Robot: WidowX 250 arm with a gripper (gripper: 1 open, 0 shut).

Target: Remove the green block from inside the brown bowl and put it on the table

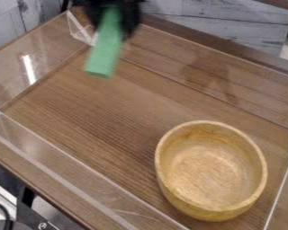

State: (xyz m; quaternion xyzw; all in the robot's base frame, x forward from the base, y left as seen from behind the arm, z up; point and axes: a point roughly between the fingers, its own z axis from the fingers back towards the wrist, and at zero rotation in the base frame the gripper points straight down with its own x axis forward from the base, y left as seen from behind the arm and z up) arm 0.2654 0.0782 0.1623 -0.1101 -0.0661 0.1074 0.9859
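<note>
The gripper (115,16) a bit left of centre is a dark blur, cut off by the top edge. The block (105,52) hanging from it is smeared, its edges soft.

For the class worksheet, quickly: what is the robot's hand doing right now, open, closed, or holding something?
Hand: closed on the green block, which hangs in the air above the table, out of the brown bowl.

One raised camera looks down across the table (134,108).
</note>
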